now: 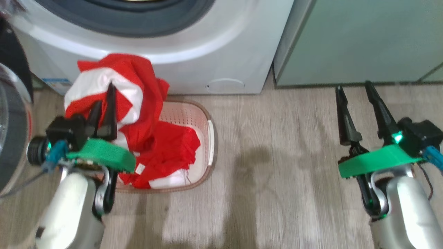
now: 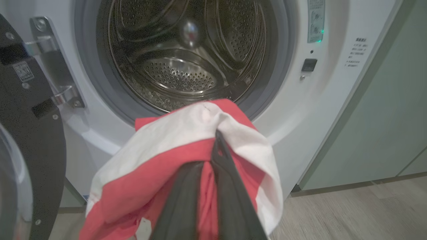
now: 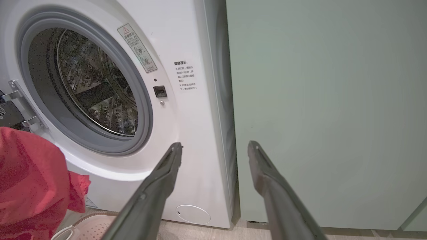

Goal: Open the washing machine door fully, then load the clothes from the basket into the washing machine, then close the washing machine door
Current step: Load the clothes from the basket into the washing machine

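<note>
Clamps the left gripper (image 1: 105,95) tight on a red and white cloth garment (image 1: 114,74), both long dark fingers pinched together in the fabric. Holds that garment up over the small cream perforated plastic basket (image 1: 211,138) with the brown woven-look rim, lower folds hanging down into it onto more red and white cloth (image 1: 169,148). Sets the basket on the grey wood-look floor (image 1: 277,155), just in front of the big white front-loading washing machine (image 1: 214,52) and left of its round white flap (image 1: 225,84). In the left wrist view, puts the gripped garment right before the open mouth of the perforated metal drum (image 2: 180,66), not inside it. Has the large round washing machine door (image 1: 14,131), black-rimmed with a clear glass centre, swung open at the far left. Holds the right gripper (image 1: 353,86) well apart at the right, fingers spread wide with nothing between them, pointing at the pale green cabinet (image 1: 363,41) beside the machine.
</note>
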